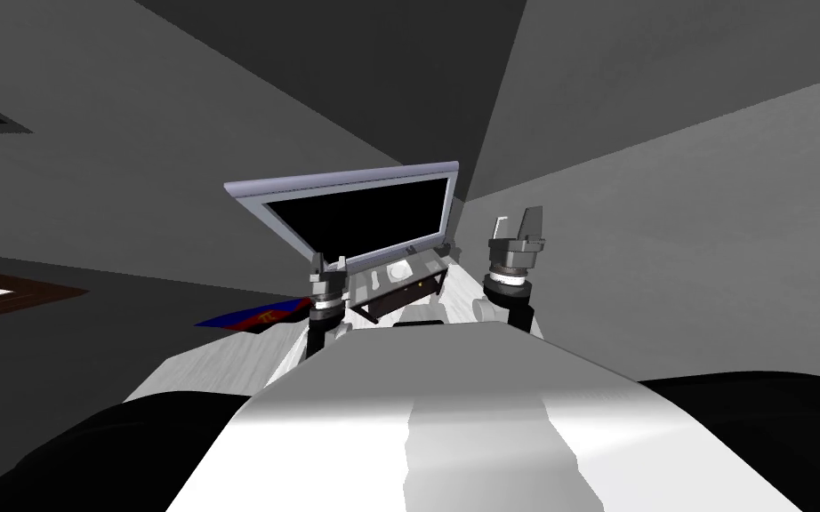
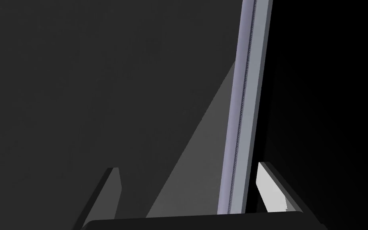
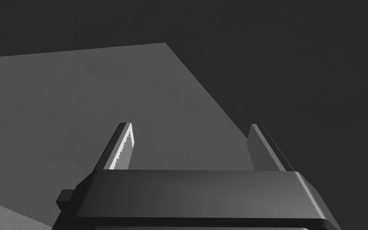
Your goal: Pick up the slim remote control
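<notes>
Reaching is still ahead of you: left gripper and right gripper hang raised, released and empty, before the television. The slim remote control can't be made out in view yet; keep searching before lowering a gripper.

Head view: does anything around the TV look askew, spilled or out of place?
Nothing stands out. The TV stands upright on its low stand; the slant is the camera's. The left pincer and the right pincer are open and empty.
</notes>
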Tool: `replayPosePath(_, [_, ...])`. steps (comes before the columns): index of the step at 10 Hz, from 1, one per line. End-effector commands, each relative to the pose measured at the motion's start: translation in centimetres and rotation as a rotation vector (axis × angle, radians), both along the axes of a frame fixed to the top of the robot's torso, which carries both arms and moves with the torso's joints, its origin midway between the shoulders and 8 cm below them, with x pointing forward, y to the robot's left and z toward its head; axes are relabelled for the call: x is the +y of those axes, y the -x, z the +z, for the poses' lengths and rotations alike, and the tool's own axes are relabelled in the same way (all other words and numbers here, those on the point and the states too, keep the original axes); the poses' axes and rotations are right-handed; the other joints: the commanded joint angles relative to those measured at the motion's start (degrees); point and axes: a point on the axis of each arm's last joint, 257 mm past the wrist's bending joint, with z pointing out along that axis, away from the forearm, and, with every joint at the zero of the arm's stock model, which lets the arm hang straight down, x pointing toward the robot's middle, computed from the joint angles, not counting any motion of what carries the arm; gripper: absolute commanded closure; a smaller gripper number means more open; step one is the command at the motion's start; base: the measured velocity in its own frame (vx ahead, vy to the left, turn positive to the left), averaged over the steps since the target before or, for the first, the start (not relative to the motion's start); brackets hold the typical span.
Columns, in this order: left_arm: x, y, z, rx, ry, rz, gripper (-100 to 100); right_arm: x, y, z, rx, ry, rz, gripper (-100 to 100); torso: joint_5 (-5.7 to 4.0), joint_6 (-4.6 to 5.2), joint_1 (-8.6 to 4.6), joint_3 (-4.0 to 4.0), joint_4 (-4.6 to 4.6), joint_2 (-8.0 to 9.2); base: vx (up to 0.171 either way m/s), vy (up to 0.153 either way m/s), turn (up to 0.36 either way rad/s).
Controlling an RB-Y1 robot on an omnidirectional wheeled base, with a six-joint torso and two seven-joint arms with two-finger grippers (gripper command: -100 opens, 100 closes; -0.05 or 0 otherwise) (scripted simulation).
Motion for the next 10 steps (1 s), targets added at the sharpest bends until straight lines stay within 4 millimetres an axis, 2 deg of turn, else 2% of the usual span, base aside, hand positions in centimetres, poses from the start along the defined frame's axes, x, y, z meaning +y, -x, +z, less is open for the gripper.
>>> replayPosePath(1, [0.7,0.0,-2.2,0.048,-0.039,-0.002,-100,0.0,0.0,0.0,0.0,0.0,0.0,0,0.0,0.0,0.0,0.0,0.0,0.0,-0.064,-0.068,-0.15])
replayPosePath(2, [1.3,0.0,-3.8,0.084,-0.061,-0.003,-100,0.0,0.0,0.0,0.0,0.0,0.0,0,0.0,0.01,-0.02,-0.01,0.0,-0.02,-0.063,-0.057,-0.152])
replayPosePath(3, [1.4,0.0,-4.1,0.091,-0.06,-0.001,-100,0.0,0.0,0.0,0.0,0.0,0.0,0,0.0,-0.01,0.02,0.0,0.0,0.0,-0.049,-0.033,-0.031])
replayPosePath(5, [2.8,0.2,-7.7,0.176,-0.1,-0.002,-100,0.0,0.0,0.0,0.0,0.0,0.0,0,0.02,0.0,0.07,-0.05,-0.02,-0.1,-0.036,-0.053,-0.174])
replayPosePath(6, [2.9,0.2,-8.1,0.183,-0.099,0.0,-100,0.0,0.0,0.0,0.0,0.0,0.0,0,0.0,0.01,0.03,-0.04,-0.01,-0.08,-0.032,-0.039,-0.06])
replayPosePath(7, [3.6,0.5,-9.8,0.226,-0.116,-0.003,-100,0.0,0.0,0.0,0.0,0.0,0.0,0,0.01,-0.02,0.09,-0.06,-0.02,-0.12,-0.017,-0.038,-0.118])
replayPosePath(8, [3.8,0.5,-10.2,0.236,-0.115,0.0,-100,0.0,0.0,0.0,0.0,0.0,0.0,0,0.02,0.0,0.1,-0.09,-0.03,-0.16,-0.011,-0.022,-0.084])
replayPosePath(9, [4.5,0.9,-11.9,0.279,-0.131,-0.004,-100,0.0,0.0,0.0,0.0,0.0,0.0,0,0.03,-0.02,0.15,-0.1,-0.03,-0.19,-0.013,-0.024,-0.161])
replayPosePath(10, [4.7,0.9,-12.6,0.293,-0.128,0.001,-100,0.0,0.0,0.0,0.0,0.0,0.0,0,0.03,0.0,0.17,-0.1,-0.04,-0.19,-0.013,-0.021,-0.096])
